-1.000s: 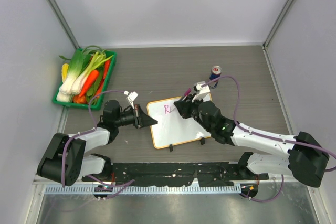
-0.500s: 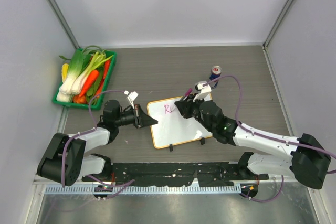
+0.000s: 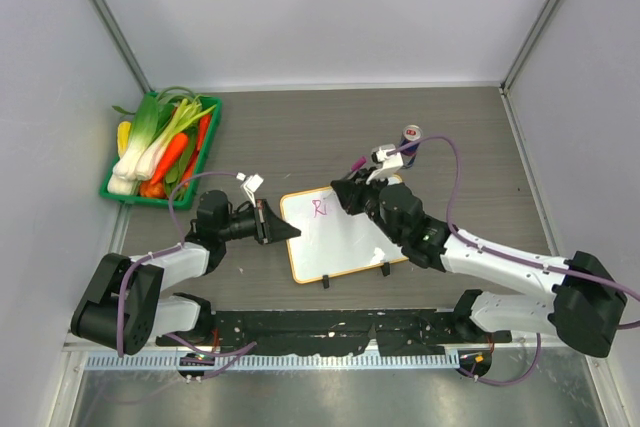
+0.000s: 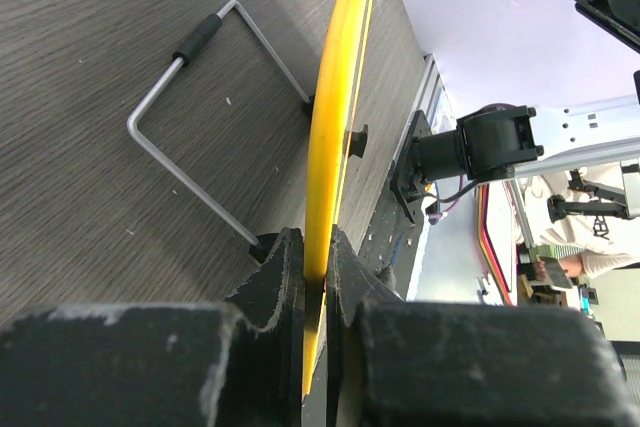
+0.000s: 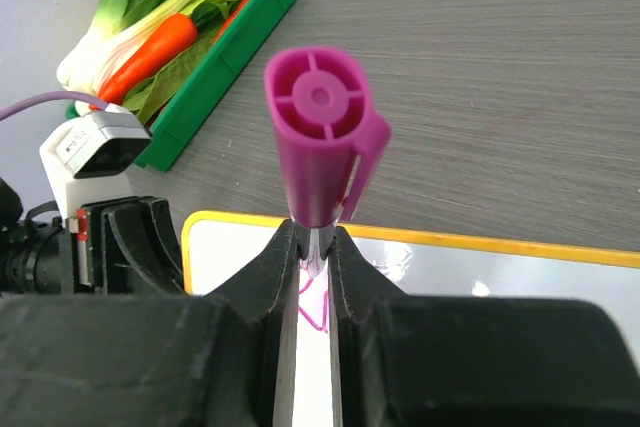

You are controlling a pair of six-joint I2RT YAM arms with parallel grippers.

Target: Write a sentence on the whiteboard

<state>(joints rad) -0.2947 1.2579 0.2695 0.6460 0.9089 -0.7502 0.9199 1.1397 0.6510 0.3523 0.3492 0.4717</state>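
Grey walls are enclosing a dark wood-grain table (image 3: 300, 127), and both arms are meeting at a board near its front middle.

Standing between the arms is the small rectangular whiteboard (image 3: 335, 242) with a thin orange frame. A green plastic tray (image 3: 211, 132) of vegetables is sitting at the far left. The left gripper (image 4: 315, 252) is clamping the board's left edge. The right gripper (image 5: 313, 237) is squeezing an upright magenta marker (image 5: 320, 137) over the board's upper left, directly above the pink handwriting (image 3: 321, 208). A small drink can (image 3: 411, 139) is standing just behind.
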